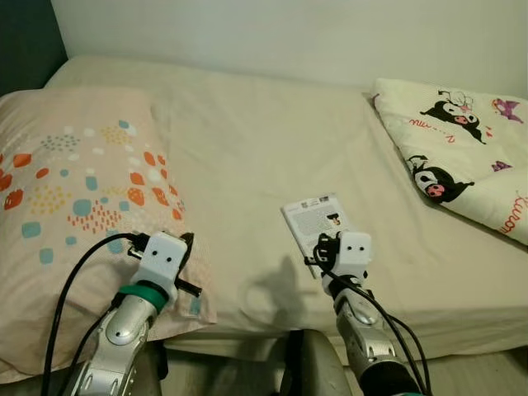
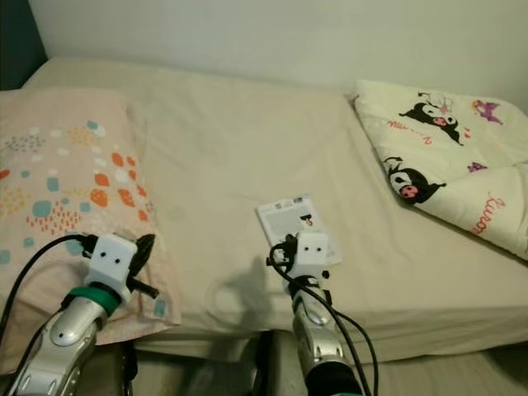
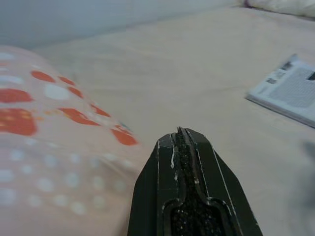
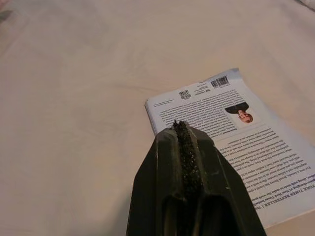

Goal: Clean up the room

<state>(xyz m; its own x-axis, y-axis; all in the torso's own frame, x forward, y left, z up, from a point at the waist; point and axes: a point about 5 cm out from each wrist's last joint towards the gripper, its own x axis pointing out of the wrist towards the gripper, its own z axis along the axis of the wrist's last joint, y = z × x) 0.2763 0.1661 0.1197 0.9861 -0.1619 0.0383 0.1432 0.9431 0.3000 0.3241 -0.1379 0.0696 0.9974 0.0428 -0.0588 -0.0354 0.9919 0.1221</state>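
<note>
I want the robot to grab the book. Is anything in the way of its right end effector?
Nothing visible. The right end effector, shut, hovers right over the book on the bed.

A wide bed (image 1: 247, 148) in a cream sheet stands against a plain pale wall (image 1: 289, 33), dimly lit.

The book's (image 1: 318, 224) near end is hidden behind the right wrist; its small print is unreadable. The pillow (image 1: 74, 190) and quilt (image 1: 462, 148) run off frame.
</note>
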